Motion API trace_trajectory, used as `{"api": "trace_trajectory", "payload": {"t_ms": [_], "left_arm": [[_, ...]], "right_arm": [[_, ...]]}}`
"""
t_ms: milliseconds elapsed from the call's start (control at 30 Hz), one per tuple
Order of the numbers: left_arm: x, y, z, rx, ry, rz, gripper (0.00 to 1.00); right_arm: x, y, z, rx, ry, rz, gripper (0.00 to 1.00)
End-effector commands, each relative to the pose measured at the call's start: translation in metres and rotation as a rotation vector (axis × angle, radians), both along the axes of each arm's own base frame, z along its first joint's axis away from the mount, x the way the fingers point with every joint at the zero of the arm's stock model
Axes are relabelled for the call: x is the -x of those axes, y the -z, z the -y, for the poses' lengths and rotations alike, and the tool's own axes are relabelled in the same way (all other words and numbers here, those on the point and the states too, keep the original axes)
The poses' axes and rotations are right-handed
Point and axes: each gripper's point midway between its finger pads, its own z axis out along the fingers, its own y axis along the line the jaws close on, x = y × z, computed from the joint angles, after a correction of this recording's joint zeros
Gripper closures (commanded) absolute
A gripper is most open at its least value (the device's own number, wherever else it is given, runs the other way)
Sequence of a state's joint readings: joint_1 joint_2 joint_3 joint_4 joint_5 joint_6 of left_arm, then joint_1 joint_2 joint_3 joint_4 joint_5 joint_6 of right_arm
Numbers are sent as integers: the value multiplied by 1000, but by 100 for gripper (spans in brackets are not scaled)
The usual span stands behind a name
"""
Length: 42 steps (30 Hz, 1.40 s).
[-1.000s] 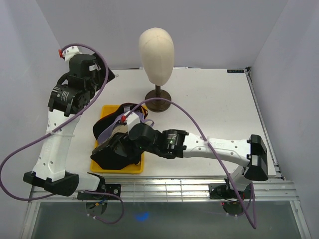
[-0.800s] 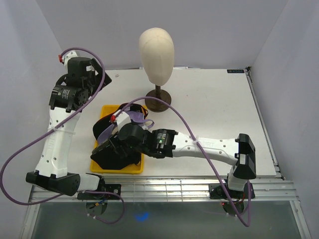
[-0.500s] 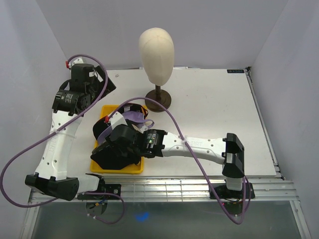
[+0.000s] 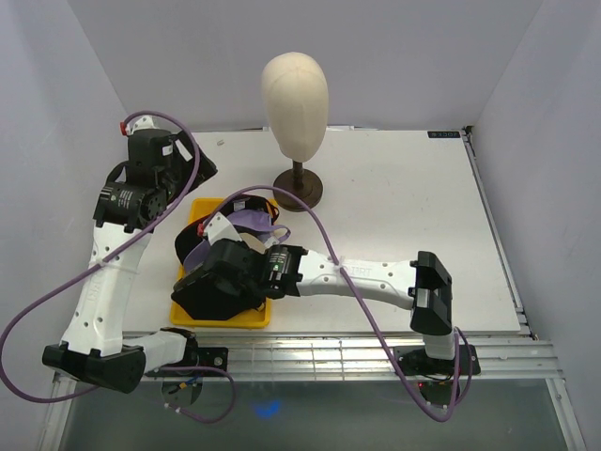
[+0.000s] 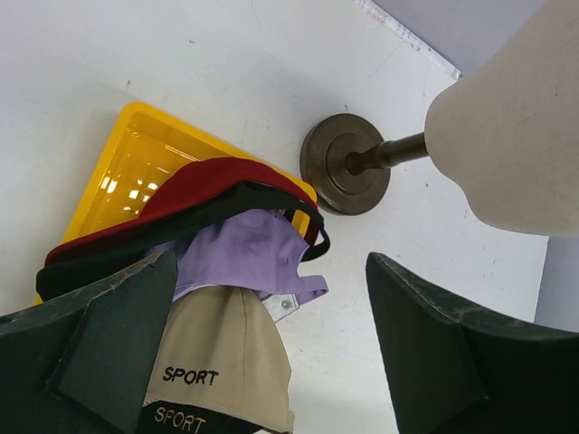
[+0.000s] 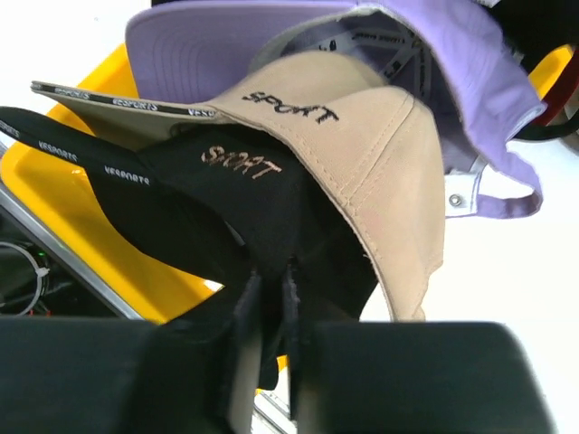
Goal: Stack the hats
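Big white table [image 4: 404, 188], mannequin head [image 4: 294, 94] on its stand at the back, and a yellow tray [image 4: 208, 209] at the front left. All the hats [image 4: 211, 287] are heaped in that tray, kinda overlapping. The dark red cap [image 5: 194, 185] is at the far end, then the lavender cap [image 5: 249, 253], the tan cap [image 6: 362, 136], and the black cap [image 6: 181, 208] marked SPORT nearest. The right gripper [image 6: 271, 289] is pinched tight on the black cap's fabric. The left gripper [image 5: 271, 262] hangs above the pile, fingers spread wide, grabbing nothing.
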<state>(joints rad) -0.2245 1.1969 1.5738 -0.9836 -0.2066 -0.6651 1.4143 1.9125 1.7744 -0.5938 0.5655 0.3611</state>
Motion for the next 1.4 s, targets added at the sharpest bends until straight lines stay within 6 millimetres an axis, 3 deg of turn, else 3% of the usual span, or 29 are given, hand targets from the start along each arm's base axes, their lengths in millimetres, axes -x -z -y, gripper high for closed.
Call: {"api": "trace_trajectory", "payload": {"t_ms": [0, 133, 233, 533, 700, 900, 1067, 1100, 1167, 1200, 1233, 1267, 1300, 1333, 1367], "left_arm": [[2, -10, 1, 6, 23, 52, 5], [2, -9, 7, 23, 52, 59, 6], [2, -10, 10, 26, 67, 61, 7], [-2, -28, 18, 41, 116, 101, 7], [-3, -36, 23, 52, 145, 119, 7], [-1, -46, 33, 69, 203, 149, 7], [6, -64, 54, 121, 328, 218, 7], [7, -66, 56, 127, 341, 224, 8], [10, -71, 62, 149, 376, 239, 8], [10, -72, 65, 160, 387, 243, 8], [10, -72, 68, 171, 397, 243, 8], [11, -75, 70, 180, 411, 255, 7], [13, -75, 75, 197, 437, 254, 7], [13, -78, 78, 216, 446, 263, 5], [14, -79, 81, 227, 461, 268, 3]], "right_arm": [[-4, -56, -4, -107, -2, 51, 87], [8, -112, -3, -267, -91, 59, 89], [15, -142, 1, -348, -132, 62, 91], [41, -211, 8, -564, -247, 27, 92], [50, -223, 18, -631, -292, 12, 92], [52, -262, 41, -727, -325, 62, 92], [70, -289, 55, -792, -477, 60, 92], [66, -298, 65, -810, -485, 71, 92], [71, -297, 75, -816, -546, 55, 92], [59, -305, 90, -842, -537, 76, 92], [57, -305, 95, -858, -551, 58, 92], [64, -293, 98, -848, -626, 16, 92], [54, -298, 111, -872, -629, 31, 92], [64, -304, 116, -904, -707, 12, 92], [61, -300, 119, -908, -716, 0, 92]]}}
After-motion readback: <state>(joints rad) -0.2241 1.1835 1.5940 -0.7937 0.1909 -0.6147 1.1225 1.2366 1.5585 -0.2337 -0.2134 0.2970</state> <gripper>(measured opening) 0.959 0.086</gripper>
